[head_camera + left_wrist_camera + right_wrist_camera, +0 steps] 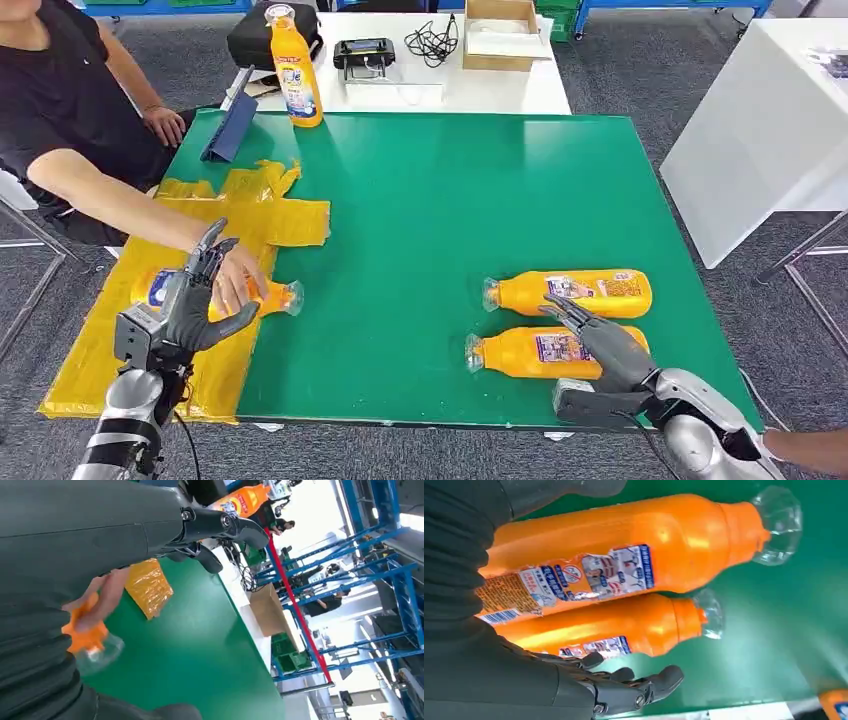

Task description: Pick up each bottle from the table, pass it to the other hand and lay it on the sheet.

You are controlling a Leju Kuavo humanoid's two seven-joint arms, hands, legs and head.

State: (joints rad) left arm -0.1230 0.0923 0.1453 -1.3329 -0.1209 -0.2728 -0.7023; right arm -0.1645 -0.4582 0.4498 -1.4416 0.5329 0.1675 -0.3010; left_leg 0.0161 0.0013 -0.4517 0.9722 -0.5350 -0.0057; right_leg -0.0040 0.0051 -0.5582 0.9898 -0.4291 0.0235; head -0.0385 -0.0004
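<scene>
1. On the left, a bottle (215, 297) lies on the yellow sheet (130, 365). A person's hand (235, 280) rests on it, and the robot's left hand (195, 300) hangs right beside it, fingers spread, holding nothing. The two hands could bump.
2. On the right, two bottles lie side by side, very close. The right hand (600, 345) is spread over the near bottle (530, 352), holding nothing. It could knock the far bottle (575, 291), which might roll away.

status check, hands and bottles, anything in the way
Left hand open above bottle on sheet. Right hand open over nearest lying bottle. Person's hand on the sheet bottle, in the way.
</scene>
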